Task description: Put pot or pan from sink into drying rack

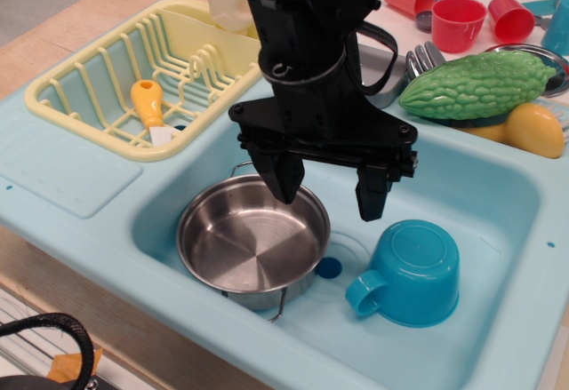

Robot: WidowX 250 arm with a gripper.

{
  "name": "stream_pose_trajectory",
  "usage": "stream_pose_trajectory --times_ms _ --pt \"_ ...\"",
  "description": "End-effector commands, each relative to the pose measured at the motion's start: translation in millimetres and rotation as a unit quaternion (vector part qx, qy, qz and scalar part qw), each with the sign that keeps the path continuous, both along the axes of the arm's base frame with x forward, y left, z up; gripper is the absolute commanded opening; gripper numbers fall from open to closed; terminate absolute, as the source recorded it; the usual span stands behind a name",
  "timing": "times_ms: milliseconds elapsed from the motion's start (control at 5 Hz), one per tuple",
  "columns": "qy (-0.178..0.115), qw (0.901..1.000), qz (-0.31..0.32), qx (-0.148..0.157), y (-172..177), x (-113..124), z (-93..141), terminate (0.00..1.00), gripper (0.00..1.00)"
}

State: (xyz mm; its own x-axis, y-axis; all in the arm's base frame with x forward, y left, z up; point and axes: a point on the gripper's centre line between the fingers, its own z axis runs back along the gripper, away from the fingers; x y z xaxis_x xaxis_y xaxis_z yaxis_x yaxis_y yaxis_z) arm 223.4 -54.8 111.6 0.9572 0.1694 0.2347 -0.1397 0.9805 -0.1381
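gripper [327, 196]: fingers spread apart, holding nothing, above pot [252, 241] rim in sink [498, 203].
risk: thin rim slips; cup [411, 273] close, may be bumped.

Wooden table [107, 8], sink unit [62, 177] (light-blue) atop

Arm [302, 43] cut off by top edge. Faucet [391, 75] mostly hidden behind arm. Rack [80, 97] far corner blocked by arm. Pot [249, 239] rear rim covered by finger at image left. Black object [44, 354] cropped at bottom left corner, unidentifiable. Cups [458, 21] at top right partly overlapping.
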Motion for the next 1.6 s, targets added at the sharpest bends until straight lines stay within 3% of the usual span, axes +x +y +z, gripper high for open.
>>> stream_pose_trajectory --times_ms 0,200,1000,1200,1400 --pt "0.0 1.0 0.0 0.0 0 0 0 0.0 1.0" --pt "0.02 0.9994 0.024 0.017 -3 -3 -8 0.0 1.0" --pt "0.066 0.9971 0.035 -0.018 -3 -4 -50 0.0 1.0" --pt "0.061 0.9971 0.041 -0.019 -2 -8 -57 0.0 0.0" --pt "0.073 0.9964 0.035 -0.024 -1 -7 -60 0.0 0.0"
